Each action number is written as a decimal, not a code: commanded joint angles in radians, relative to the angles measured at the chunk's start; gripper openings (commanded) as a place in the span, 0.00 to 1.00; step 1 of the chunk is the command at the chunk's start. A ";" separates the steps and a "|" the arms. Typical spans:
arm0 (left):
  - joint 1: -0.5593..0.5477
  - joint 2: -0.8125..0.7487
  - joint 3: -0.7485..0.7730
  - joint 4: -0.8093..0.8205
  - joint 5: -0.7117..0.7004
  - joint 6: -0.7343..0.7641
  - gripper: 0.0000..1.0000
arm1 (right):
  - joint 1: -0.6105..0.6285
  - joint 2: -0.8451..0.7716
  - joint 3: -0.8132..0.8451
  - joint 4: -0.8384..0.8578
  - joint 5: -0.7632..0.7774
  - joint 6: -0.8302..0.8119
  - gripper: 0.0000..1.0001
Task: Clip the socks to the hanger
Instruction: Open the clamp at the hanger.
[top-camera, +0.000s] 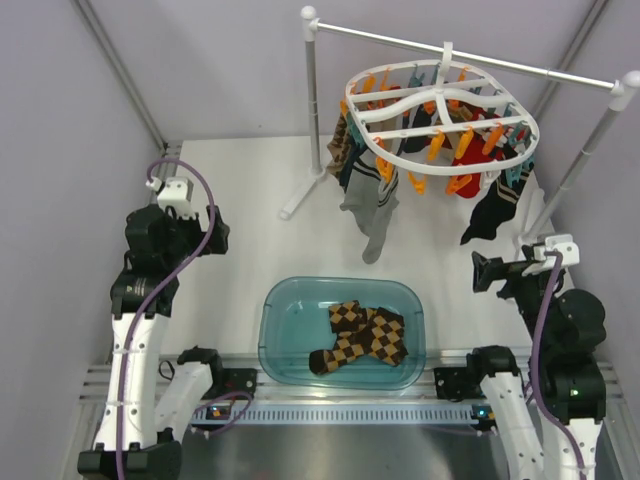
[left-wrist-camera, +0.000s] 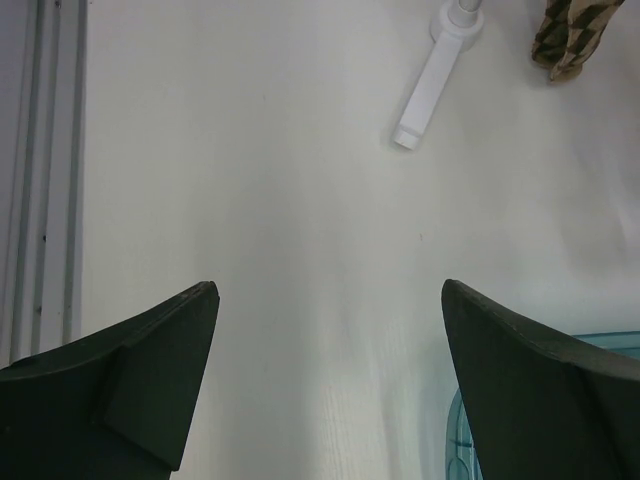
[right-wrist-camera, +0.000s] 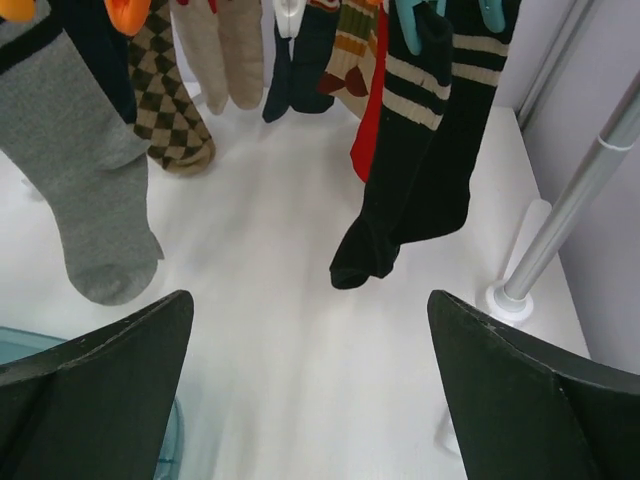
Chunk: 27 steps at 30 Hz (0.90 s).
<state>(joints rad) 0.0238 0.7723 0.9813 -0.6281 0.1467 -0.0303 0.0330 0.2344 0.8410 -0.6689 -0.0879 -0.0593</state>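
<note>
The dark brown and mustard diamond-check socks (top-camera: 365, 335) lie crumpled in a clear teal basin (top-camera: 280, 310) at the near middle of the table. The white oval hanger (top-camera: 440, 115) with orange and teal clips hangs from a rod at the back, with several socks clipped on it. One hanging sock has a similar diamond check (right-wrist-camera: 170, 110); its toe shows in the left wrist view (left-wrist-camera: 570, 35). My left gripper (top-camera: 212, 238) (left-wrist-camera: 328, 290) is open and empty over bare table, left of the basin. My right gripper (top-camera: 482, 272) (right-wrist-camera: 310, 300) is open and empty, right of the basin, facing the hanging socks.
A white rod-and-pole rack (top-camera: 312, 110) carries the hanger; its left foot (left-wrist-camera: 430, 85) and right pole (right-wrist-camera: 570, 215) stand on the table. A grey sock (right-wrist-camera: 85, 210), a red sock (right-wrist-camera: 370, 110) and a black striped sock (right-wrist-camera: 420, 150) hang low. Grey walls close in both sides.
</note>
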 joint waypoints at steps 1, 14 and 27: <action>0.004 -0.007 0.006 0.114 0.040 0.009 0.98 | -0.018 -0.020 0.058 0.022 0.036 0.128 1.00; -0.021 0.079 -0.041 0.620 0.519 -0.145 0.98 | -0.025 0.124 0.179 0.262 0.062 0.305 1.00; -0.021 0.096 -0.089 0.691 0.537 -0.151 0.98 | -0.025 0.226 0.004 0.617 -0.003 0.309 0.99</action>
<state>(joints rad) 0.0055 0.8772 0.9089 -0.0196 0.6567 -0.1635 0.0212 0.4351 0.8482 -0.2028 -0.0662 0.2340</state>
